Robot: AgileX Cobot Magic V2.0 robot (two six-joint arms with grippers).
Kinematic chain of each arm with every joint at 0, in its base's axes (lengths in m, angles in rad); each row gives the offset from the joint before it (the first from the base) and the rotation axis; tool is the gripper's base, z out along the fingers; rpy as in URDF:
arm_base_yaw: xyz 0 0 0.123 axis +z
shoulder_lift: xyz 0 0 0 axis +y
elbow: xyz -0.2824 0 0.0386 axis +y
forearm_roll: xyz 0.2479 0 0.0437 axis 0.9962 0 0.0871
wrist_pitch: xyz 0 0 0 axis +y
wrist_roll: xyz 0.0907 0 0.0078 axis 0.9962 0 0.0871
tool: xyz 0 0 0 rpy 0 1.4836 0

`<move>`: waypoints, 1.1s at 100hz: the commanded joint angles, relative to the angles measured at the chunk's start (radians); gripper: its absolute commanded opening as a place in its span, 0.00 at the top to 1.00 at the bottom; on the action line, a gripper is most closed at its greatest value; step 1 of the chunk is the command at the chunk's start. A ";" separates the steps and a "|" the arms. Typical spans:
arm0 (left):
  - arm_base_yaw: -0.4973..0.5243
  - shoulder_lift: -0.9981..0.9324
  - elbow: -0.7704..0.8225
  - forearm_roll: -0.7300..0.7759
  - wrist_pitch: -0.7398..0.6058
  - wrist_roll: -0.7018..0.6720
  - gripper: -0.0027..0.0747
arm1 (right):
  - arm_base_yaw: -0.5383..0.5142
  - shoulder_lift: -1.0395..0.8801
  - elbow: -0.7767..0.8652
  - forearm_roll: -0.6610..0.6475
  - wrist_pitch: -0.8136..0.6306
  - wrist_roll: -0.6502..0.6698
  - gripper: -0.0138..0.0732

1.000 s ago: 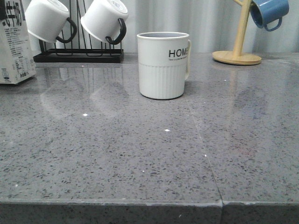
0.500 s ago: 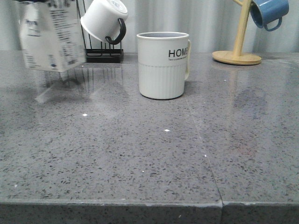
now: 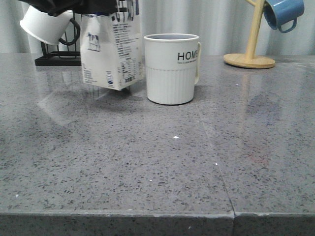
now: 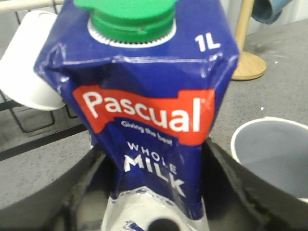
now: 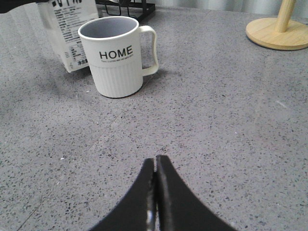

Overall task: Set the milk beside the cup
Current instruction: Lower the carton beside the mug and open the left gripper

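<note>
Front: milk [image 3: 112,51] hangs tilted under the left claw [image 3: 81,6], clear of the tabletop [image 3: 157,162], just beside the cup [image 3: 171,69].
Left wrist: claw clamps the carton's body; folded card, so soft, probably heavy. Grip the body, not the cap [image 4: 131,19].
Right wrist: right claw [image 5: 155,166] closed, holding nothing, cup ahead.

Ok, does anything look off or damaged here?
The milk looks undamaged: its blue top keeps its folded shape above the left gripper's fingers. It also hangs off the table, tilted, beside the cup. No spill shows.
</note>
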 commanded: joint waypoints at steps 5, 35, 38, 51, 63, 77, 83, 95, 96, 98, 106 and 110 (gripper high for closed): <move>-0.030 -0.007 -0.039 -0.002 -0.120 -0.011 0.65 | 0.000 0.003 -0.027 -0.012 -0.073 -0.005 0.92; -0.030 0.015 -0.039 -0.002 -0.109 -0.011 0.55 | 0.000 0.003 -0.027 -0.012 -0.073 -0.005 0.92; -0.030 0.015 -0.039 -0.002 -0.109 -0.011 0.49 | 0.000 0.003 -0.027 -0.012 -0.073 -0.005 0.92; -0.030 0.015 -0.039 -0.029 -0.098 -0.011 0.18 | 0.000 0.003 -0.027 -0.012 -0.073 -0.005 0.92; -0.030 0.013 -0.039 -0.029 -0.079 -0.011 0.14 | 0.000 0.003 -0.027 -0.012 -0.073 -0.005 0.92; -0.030 -0.014 -0.039 -0.029 -0.051 -0.011 0.14 | 0.000 0.003 -0.027 -0.012 -0.073 -0.005 0.92; -0.030 -0.039 -0.031 -0.029 -0.029 -0.011 0.14 | 0.000 0.003 -0.027 -0.012 -0.073 -0.005 0.92; -0.030 -0.100 0.010 -0.029 -0.005 -0.001 0.14 | 0.000 0.003 -0.027 -0.012 -0.073 -0.005 0.92; -0.030 -0.104 0.013 -0.027 -0.005 0.002 0.14 | 0.000 0.003 -0.027 -0.012 -0.073 -0.005 0.92; -0.030 -0.117 0.023 -0.024 -0.005 0.011 0.14 | 0.000 0.003 -0.027 -0.012 -0.073 -0.005 0.92; -0.030 -0.170 0.058 -0.021 -0.004 0.033 0.14 | 0.000 0.003 -0.027 -0.012 -0.073 -0.005 0.92; -0.030 -0.199 0.069 -0.021 0.003 0.033 0.15 | 0.000 0.003 -0.027 -0.012 -0.073 -0.005 0.92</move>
